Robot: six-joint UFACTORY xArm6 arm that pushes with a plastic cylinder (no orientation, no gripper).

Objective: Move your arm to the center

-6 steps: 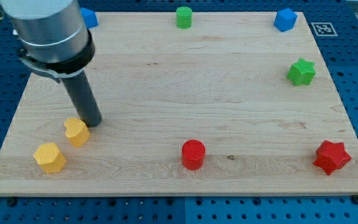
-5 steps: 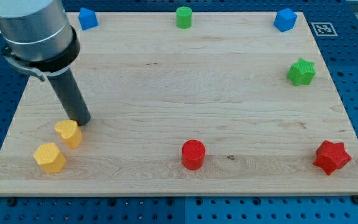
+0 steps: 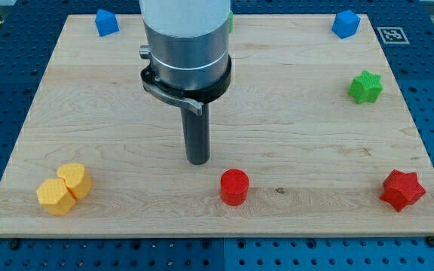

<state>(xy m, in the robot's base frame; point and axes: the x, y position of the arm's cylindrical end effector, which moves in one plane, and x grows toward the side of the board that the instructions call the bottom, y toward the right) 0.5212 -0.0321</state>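
My tip [image 3: 197,160] sits on the wood board [image 3: 292,143] near the middle, just up-left of the red round block [image 3: 233,187], not touching. It's a plain rod w/ nothing to open or pinch. Two yellow blocks [image 3: 64,188] touch at near left. Green star [image 3: 365,86] far right.
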